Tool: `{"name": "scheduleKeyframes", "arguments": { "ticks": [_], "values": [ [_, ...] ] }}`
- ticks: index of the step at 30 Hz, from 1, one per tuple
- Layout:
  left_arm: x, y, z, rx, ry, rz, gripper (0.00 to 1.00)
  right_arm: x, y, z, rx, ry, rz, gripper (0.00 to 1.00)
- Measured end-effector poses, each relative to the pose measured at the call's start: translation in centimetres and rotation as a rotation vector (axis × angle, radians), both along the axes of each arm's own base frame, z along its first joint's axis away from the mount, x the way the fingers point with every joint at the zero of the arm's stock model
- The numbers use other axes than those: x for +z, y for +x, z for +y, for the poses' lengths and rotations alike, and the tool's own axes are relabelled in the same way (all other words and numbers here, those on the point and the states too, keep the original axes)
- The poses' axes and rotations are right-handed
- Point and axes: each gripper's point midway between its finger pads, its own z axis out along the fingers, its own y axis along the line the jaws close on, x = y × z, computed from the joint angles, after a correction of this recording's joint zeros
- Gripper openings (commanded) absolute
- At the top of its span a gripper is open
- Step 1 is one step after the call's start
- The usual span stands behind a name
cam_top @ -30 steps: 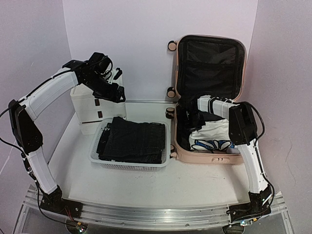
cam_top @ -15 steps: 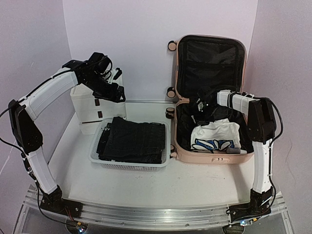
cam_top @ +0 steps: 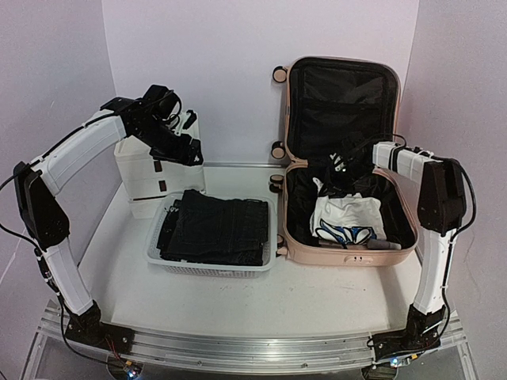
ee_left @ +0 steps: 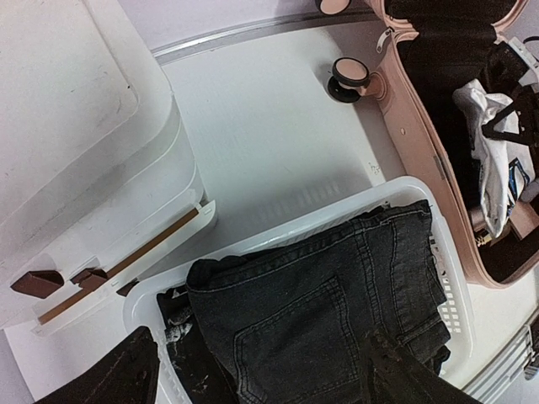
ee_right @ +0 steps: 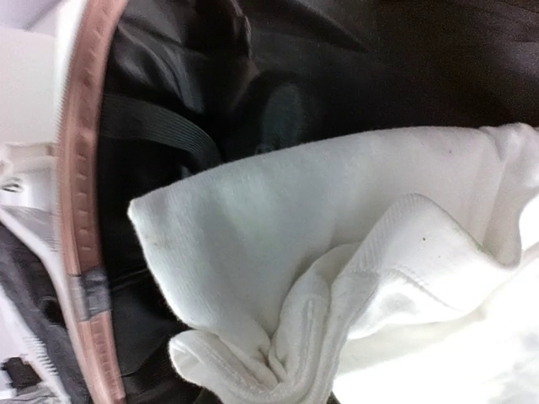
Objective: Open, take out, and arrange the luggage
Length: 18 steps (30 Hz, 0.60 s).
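White table (cam_top: 238, 297), lilac wall (cam_top: 222, 63): pink suitcase (cam_top: 341, 255) lies open at right, probably stiff and light, best gripped by its rim; inside it the right claw (cam_top: 331, 176) pinches a limp white shirt (cam_top: 348, 210); the left claw (cam_top: 190, 150), spread, hovers well left of the suitcase.

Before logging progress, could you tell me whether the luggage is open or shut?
Open: the luggage lid stands upright, black lining and white garment showing inside.

Left arm (cam_top: 79, 150) arches high, jaws wide apart; right arm (cam_top: 441, 194) reaches forward, jaws nearly closed.
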Motion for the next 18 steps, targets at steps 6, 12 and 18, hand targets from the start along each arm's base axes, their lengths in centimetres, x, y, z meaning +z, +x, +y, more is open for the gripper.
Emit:
{"name": "scheduleKeyframes", "arguments": {
  "ticks": [6,12,18],
  "values": [
    [0.0,0.0,0.0,0.000,-0.001,0.001,0.82,1.1,0.5,-1.1,-0.042,0.149,0.035,0.00],
    [0.0,0.0,0.0,0.002,-0.003,0.002,0.82,2.2,0.6,-1.1,-0.050,0.263,0.065,0.00],
    [0.0,0.1,0.1,0.026,-0.017,0.012,0.82,4.6,0.1,1.0,-0.027,0.417,0.117,0.00]
  ]
}}
